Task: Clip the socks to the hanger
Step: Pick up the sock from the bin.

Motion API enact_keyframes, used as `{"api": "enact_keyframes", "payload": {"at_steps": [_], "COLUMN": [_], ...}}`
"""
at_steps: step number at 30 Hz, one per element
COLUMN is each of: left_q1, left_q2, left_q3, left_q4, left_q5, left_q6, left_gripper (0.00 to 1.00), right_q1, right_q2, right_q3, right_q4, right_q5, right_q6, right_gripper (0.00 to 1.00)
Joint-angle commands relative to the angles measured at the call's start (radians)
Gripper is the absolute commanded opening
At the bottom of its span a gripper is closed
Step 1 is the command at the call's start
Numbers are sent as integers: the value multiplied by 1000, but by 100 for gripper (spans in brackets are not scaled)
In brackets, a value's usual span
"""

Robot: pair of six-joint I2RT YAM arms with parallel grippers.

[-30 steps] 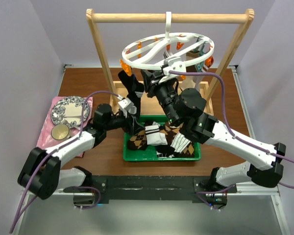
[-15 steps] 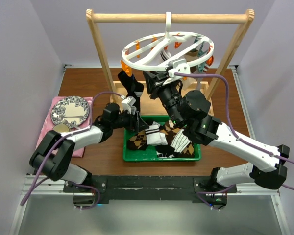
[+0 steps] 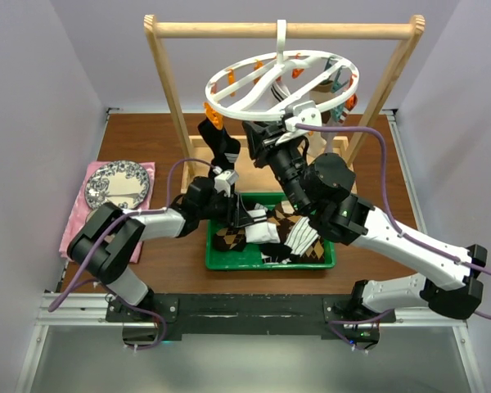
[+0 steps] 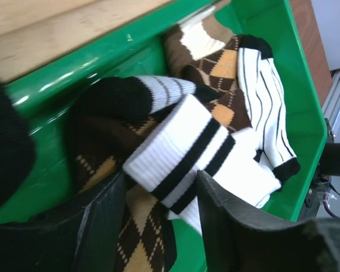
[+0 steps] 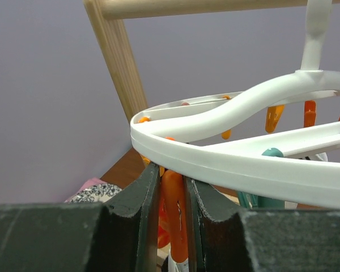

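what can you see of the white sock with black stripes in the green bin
The white sock is soft ribbed knit with two black bands across its cuff. It lies slanted atop the brown argyle socks in the green bin, with the left gripper fingers open either side of it.
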Motion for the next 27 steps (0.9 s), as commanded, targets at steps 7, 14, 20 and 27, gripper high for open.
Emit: {"api": "enact_keyframes", "payload": {"at_steps": [7, 14, 20, 27], "left_q1": [-51, -50, -52, -50], "left_q2": [23, -66, -215, -393], "left_q3": [57, 26, -12, 57], "left_q4": [139, 154, 147, -165], "left_q5": [12, 46, 128, 248], "left_q6": [41, 95, 245, 566], "left_gripper": [25, 0, 0, 0], "right_q1": [-7, -9, -9, -9], "right_q2": [-51, -50, -51, -65], "right_q3": [-16, -11, 0, 21], "right_q4": [-1, -20, -38, -92], "right_q5": [-41, -40, -57, -89], "right_q6": [8, 16, 21, 57], "right_gripper": [0, 0, 0, 0]}}
